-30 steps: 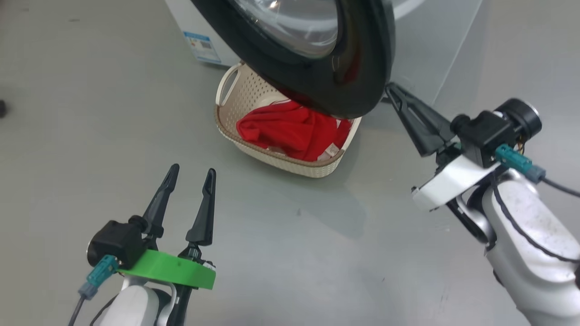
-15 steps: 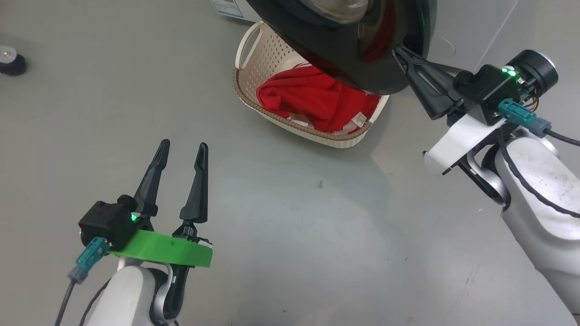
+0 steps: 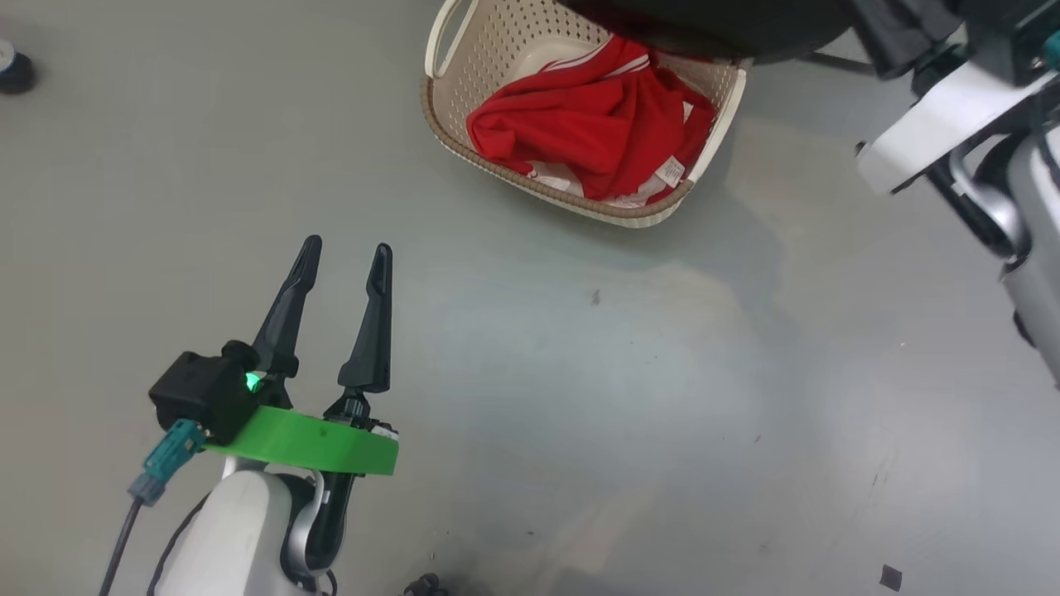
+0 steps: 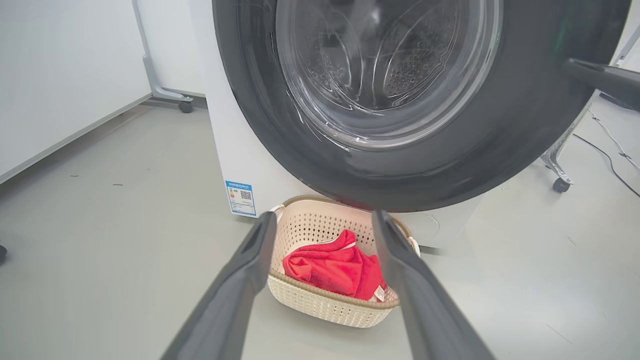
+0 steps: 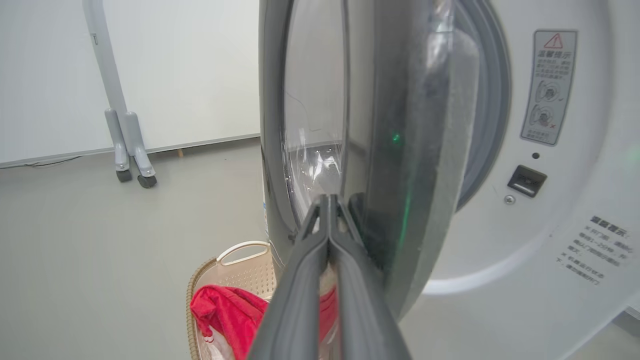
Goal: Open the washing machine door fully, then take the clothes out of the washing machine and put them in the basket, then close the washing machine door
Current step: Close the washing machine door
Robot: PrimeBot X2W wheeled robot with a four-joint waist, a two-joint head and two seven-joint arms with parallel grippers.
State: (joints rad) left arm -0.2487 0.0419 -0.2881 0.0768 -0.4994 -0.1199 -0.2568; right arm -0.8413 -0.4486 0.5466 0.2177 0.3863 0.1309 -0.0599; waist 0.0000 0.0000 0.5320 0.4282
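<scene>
Since a second ago the head camera has swung downward: the whole picture has shifted, and the door and the right arm have moved too. The basket [image 3: 530, 186] now sits at the top of the head view; the washing machine door [image 3: 704, 25] is cut to a dark strip along the top edge; of the right arm, the white mount [image 3: 936, 116] shows in the upper right corner.

The clothes [image 3: 596, 124] lie bunched inside the basket as before, red with white stripes and a small white tag toward the near rim. The basket stands on the grey floor [image 3: 580, 397] just below the door, close in front of the washing machine [image 4: 225, 125] and beside its blue label [image 4: 241, 197].

The left gripper [image 3: 346, 246] hovers above bare floor at the lower left, well apart from the basket; its fingers are spread with nothing between them. The right gripper [image 5: 325, 200] has its fingers pressed flat together, gripping nothing; their tips sit at the door's rim, where the glass meets the dark ring.

From the right wrist the door is seen edge-on and ajar — a gap separates it from the machine's white front, where the latch slot [image 5: 526, 180] lies uncovered.
</scene>
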